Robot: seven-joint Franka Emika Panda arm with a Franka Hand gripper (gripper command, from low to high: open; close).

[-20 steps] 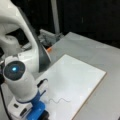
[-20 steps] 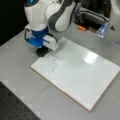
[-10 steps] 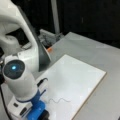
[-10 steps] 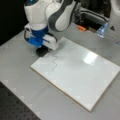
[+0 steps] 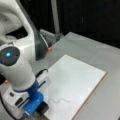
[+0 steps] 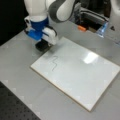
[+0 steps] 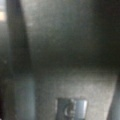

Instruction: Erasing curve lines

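Observation:
A white board (image 5: pixel 77 82) (image 6: pixel 80 75) lies on the grey table in both front views. On it, near one corner, is a thin dark wavy curve line (image 5: pixel 59 100) (image 6: pixel 54 63). My gripper (image 5: pixel 37 103) (image 6: pixel 43 41), with its blue body, hangs over that corner, shut on a black eraser block (image 5: pixel 44 108) (image 6: pixel 41 46). The eraser hangs over the board's edge, a short way from the stroke and apart from it. The wrist view is dark and blurred; neither the line nor the fingertips show there.
A small orange object (image 5: pixel 50 49) (image 6: pixel 81 28) lies on the table past the board. A dark open box (image 6: pixel 96 18) and a pale blue item (image 6: pixel 103 28) stand at a front view's top right. The robot's white arm (image 5: pixel 22 47) fills a front view's left.

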